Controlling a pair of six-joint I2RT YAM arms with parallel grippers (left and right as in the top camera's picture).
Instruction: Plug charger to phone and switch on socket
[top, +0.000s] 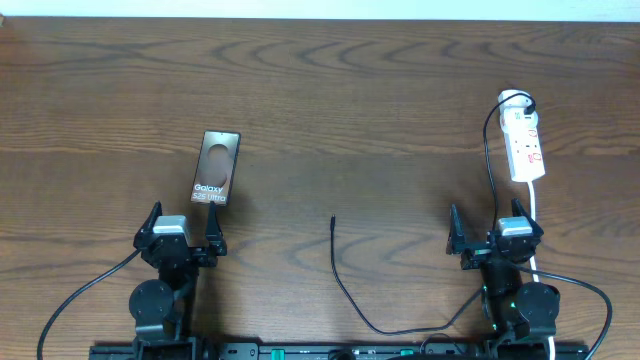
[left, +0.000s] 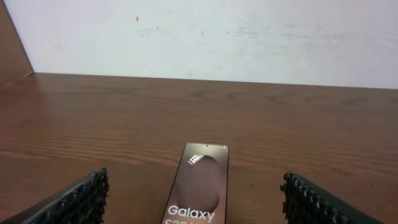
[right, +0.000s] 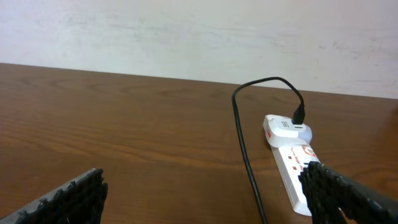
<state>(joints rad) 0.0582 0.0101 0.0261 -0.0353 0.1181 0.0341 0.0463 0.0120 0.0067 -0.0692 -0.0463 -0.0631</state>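
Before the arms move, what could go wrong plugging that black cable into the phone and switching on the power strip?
The charger tip is slim and lies flat on the table, so a grab may nudge it away. The phone lies loose and angled; pushing the plug in could slide it unless the left gripper steadies it. Its cable passes right beside the right gripper, which could snag it reaching for the socket.

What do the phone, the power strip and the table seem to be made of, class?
Phone: dark, smooth, glossy face, likely glass or shiny plastic; a pale reflection shows on it in the left wrist view.
Power strip: white, smooth moulded casing, probably plastic.
Table: brown with grain lines and a low sheen; wood or wood-look laminate, cannot tell which.
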